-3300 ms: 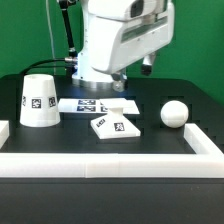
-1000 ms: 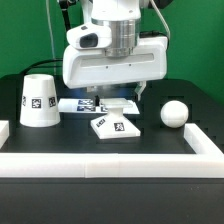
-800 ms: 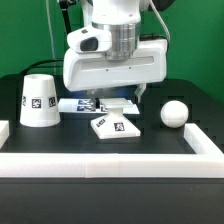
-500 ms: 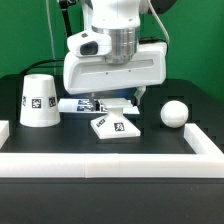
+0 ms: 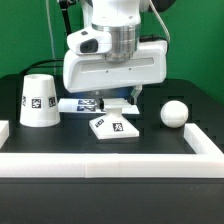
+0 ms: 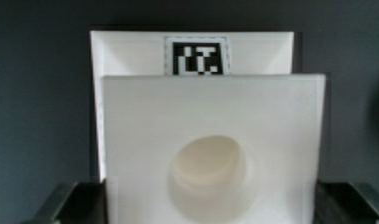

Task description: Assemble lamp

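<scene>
the tool [image 5: 115,103] hangs low right over the base [image 5: 115,127], its jaws spread wide. in the wrist view a dark finger [image 6: 76,203] shows at each side edge of the base; whether they touch it i cannot tell. the base lies flat on the dark worktop [image 5: 150,140], with an oval hollow [image 6: 212,172] in its top face. the shade [image 5: 40,100] stands wide end down, well off to the exterior view's left of the base. the bulb [image 5: 175,113] sits apart from the base on the exterior view's right. the marker board [image 5: 72,104] lies just behind the base.
</scene>
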`<state>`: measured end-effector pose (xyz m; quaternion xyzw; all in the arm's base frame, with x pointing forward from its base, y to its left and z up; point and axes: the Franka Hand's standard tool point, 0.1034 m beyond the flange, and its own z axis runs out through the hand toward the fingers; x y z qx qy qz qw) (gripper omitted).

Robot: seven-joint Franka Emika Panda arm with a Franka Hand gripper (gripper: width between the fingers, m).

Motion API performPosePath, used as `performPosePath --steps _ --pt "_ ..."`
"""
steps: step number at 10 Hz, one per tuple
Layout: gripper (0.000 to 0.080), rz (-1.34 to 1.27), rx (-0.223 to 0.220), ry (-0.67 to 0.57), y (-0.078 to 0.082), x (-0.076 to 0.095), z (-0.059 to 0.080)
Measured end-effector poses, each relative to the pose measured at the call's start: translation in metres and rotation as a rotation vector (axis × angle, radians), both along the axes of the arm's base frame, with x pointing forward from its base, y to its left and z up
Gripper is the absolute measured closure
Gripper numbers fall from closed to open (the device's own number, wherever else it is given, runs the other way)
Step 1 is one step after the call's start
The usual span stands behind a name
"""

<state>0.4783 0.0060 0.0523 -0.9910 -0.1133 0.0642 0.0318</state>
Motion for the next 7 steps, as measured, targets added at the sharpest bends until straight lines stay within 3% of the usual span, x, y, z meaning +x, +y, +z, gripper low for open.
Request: performPosePath --steps 4,7 --pt "0.0265 -0.025 -0.001 0.009 0.004 0.006 0.000" --pt "0.0262 -0.047 -0.002 -0.008 0.028 0.039 0.000"
